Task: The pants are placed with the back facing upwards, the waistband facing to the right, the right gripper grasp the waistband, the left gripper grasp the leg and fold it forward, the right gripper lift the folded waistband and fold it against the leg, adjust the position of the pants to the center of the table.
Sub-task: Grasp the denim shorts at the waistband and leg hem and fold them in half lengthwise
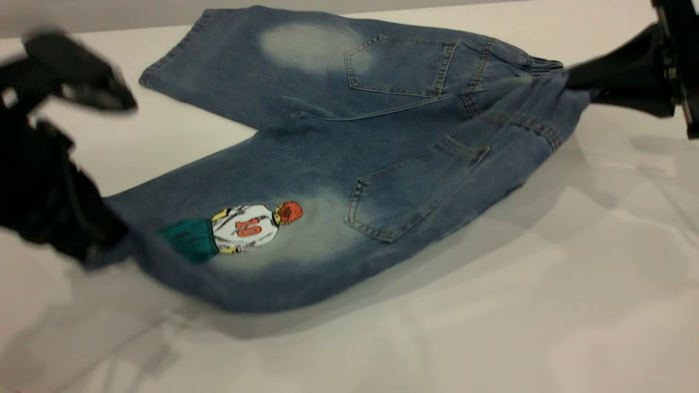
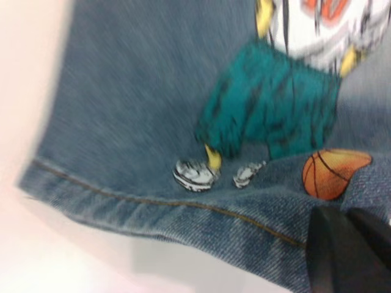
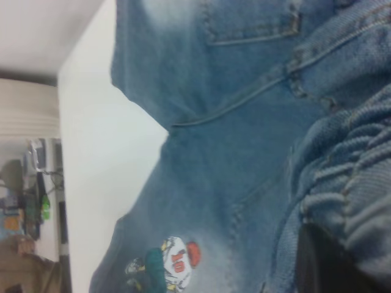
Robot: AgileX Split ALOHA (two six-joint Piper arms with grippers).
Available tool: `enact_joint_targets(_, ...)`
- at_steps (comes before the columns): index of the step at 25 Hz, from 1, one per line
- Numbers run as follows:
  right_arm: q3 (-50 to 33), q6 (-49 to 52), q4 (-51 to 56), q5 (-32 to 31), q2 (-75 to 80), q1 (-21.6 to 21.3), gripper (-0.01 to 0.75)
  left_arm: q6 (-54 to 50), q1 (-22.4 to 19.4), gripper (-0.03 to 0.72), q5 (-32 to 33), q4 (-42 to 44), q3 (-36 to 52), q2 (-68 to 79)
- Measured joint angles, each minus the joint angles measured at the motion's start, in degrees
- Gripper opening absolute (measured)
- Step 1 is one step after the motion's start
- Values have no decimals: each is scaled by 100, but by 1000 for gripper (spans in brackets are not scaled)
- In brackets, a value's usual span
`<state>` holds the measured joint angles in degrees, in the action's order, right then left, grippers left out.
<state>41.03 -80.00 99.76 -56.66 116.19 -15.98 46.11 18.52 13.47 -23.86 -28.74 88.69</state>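
Both grippers clamp the pants [image 1: 349,164]

Pants [image 1: 349,142] lie across table [image 1: 546,305], waistband [image 1: 538,82] to the right, legs to the left. Printed leg [image 1: 235,245] sits nearer the camera, plain leg behind it. Left gripper [image 1: 101,248] at printed leg's hem, right gripper [image 1: 573,79] at waistband.
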Motion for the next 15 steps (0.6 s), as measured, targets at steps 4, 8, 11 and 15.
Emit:
enact_joint_targets(4, -8, 289, -157, -5, -249, 0, 53, -73, -5, 34, -84, 12, -282, -490)
enact_joint_targets(8, -8, 608, -113, -34, -491, 0, 53, -73, -70, 34, -344, 12, -601, -533)
enact_joint_targets(11, -8, 844, -49, -44, -643, 0, 53, -73, -343, 34, -522, 12, -850, -528)
enact_joint_targets(15, -8, 1196, 21, -57, -685, 0, 53, 11, -834, 34, -517, 12, -1199, -528)
